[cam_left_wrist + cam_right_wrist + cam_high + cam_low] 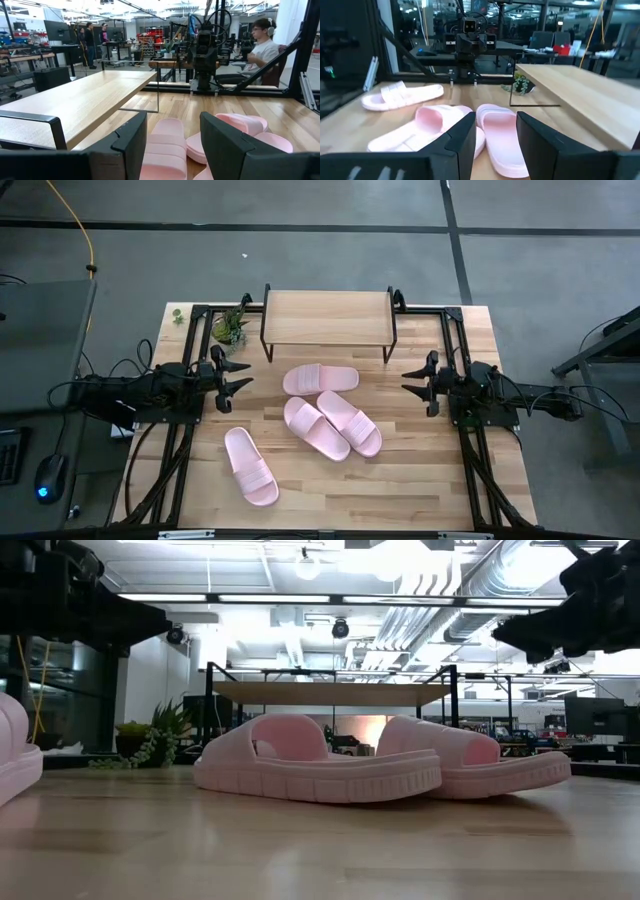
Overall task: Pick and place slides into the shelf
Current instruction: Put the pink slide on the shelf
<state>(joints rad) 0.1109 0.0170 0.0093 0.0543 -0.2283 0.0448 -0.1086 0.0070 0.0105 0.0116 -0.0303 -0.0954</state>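
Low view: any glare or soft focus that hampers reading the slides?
Low view: bright ceiling lights, foreground table blurred, slides readable. High view: even light, soft shadows under the shelf. Left wrist view: its own tool looms dark and soft.

Down low, one slide [15,755] is cut off at the picture's left edge, only its rounded end showing. My arms are dark blurs up in the corners there. A third slide hides behind the front pair [320,765]. From above, small plant [230,326] leaves are tiny but can be made out.
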